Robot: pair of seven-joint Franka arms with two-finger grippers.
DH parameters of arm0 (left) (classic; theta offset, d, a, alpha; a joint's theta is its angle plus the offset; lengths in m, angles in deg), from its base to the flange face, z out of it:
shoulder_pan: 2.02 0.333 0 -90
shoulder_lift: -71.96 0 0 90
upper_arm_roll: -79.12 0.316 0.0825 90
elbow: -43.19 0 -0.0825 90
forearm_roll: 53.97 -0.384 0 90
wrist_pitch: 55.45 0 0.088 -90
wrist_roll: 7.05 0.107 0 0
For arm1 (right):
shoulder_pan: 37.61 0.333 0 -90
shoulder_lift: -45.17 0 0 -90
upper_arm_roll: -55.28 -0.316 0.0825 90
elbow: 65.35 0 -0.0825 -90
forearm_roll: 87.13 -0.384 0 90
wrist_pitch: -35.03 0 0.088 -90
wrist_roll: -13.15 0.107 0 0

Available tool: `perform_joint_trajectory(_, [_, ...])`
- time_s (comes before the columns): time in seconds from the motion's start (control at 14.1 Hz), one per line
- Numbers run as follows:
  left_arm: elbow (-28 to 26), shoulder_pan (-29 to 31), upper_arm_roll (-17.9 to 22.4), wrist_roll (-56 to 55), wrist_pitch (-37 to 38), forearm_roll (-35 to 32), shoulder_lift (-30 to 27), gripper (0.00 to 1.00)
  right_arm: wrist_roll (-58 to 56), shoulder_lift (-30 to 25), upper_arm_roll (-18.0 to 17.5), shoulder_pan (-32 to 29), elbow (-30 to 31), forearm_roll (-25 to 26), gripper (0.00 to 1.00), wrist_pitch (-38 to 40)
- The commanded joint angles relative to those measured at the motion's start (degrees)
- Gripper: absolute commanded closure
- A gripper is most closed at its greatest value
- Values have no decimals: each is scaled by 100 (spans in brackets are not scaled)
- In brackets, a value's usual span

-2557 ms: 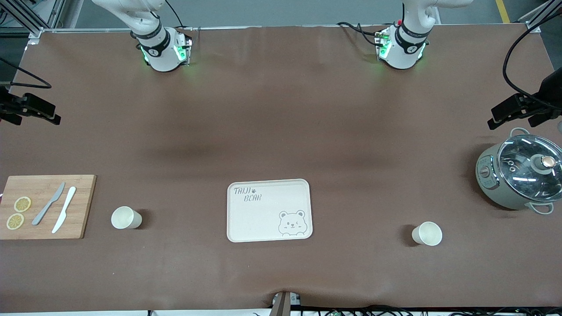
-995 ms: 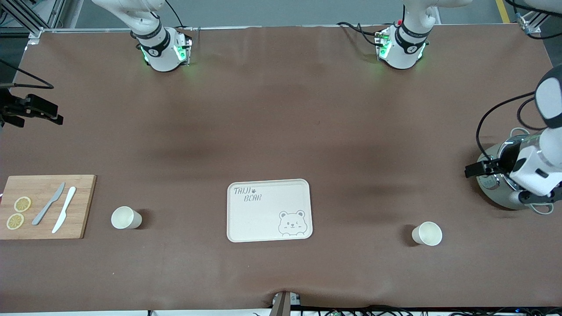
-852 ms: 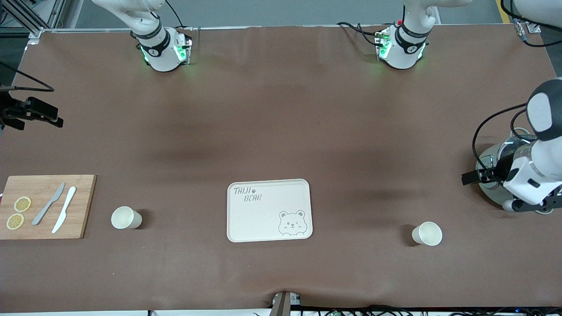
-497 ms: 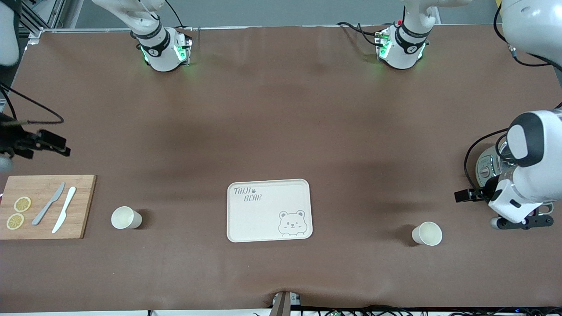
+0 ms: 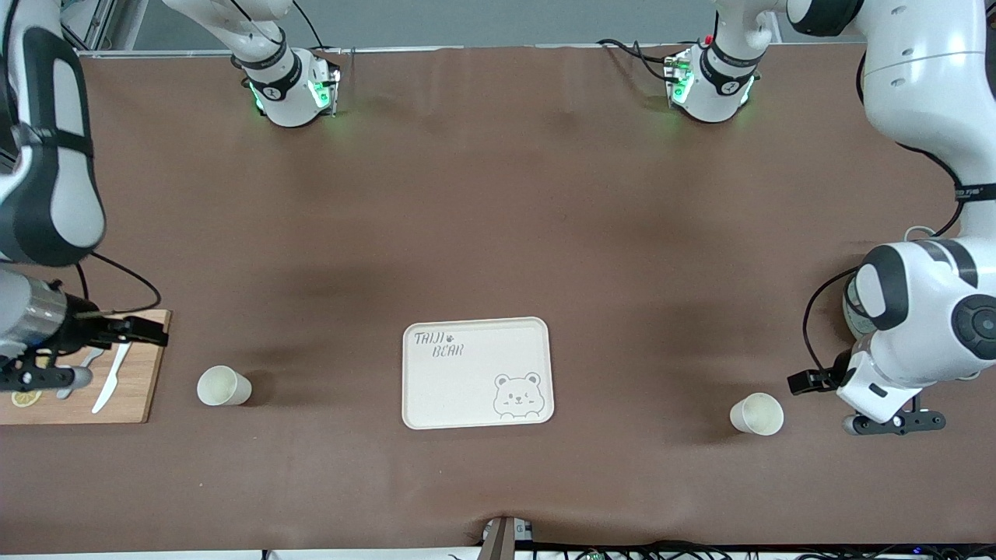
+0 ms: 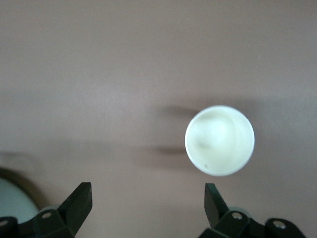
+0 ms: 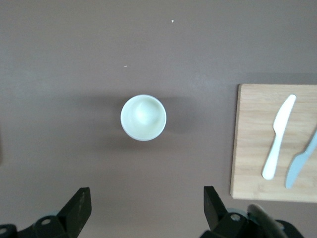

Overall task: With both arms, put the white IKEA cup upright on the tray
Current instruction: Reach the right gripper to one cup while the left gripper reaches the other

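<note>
Two white cups stand upright on the brown table, one at each end of the cream tray [image 5: 467, 389] with the bear drawing. The tray holds nothing. My left gripper [image 5: 805, 382] is open and empty, over bare table between the pot and the cup [image 5: 757, 414] at the left arm's end. In the left wrist view that cup [image 6: 219, 140] lies just past the gripper [image 6: 147, 191]. My right gripper [image 5: 144, 332] is open and empty, over the table by the cutting board's corner. In the right wrist view the other cup [image 7: 143, 117] sits past the gripper [image 7: 146, 193]; it also shows in the front view [image 5: 223, 386].
A wooden cutting board [image 5: 128, 389] with a white knife [image 5: 109, 385], a grey knife [image 7: 302, 163] and lemon slices lies at the right arm's end, partly under that arm. A lidded pot [image 5: 850, 303] stands at the left arm's end, mostly hidden by the left arm.
Both arms have swung in from the table's ends. The left gripper moved from over the pot to beside its cup. The right gripper moved over the cutting board's corner toward its cup.
</note>
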Motion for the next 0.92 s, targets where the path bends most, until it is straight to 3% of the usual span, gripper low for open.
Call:
perform_joint_trajectory(0.0, [111, 12, -44, -29, -467, 165, 258, 0, -43, 432, -46, -42, -268, -2, 0, -252])
perform_joint_trajectory(0.57, [102, -94, -71, -56, -1364, 588, 873, 0, -61, 1005, -37, -95, -259, 60, 0, -1035])
perform_joint_trajectory(0.85, [102, -85, -71, -21, -1471, 614, 926, 0, -52, 1206, -37, -95, -250, 86, 0, -1334])
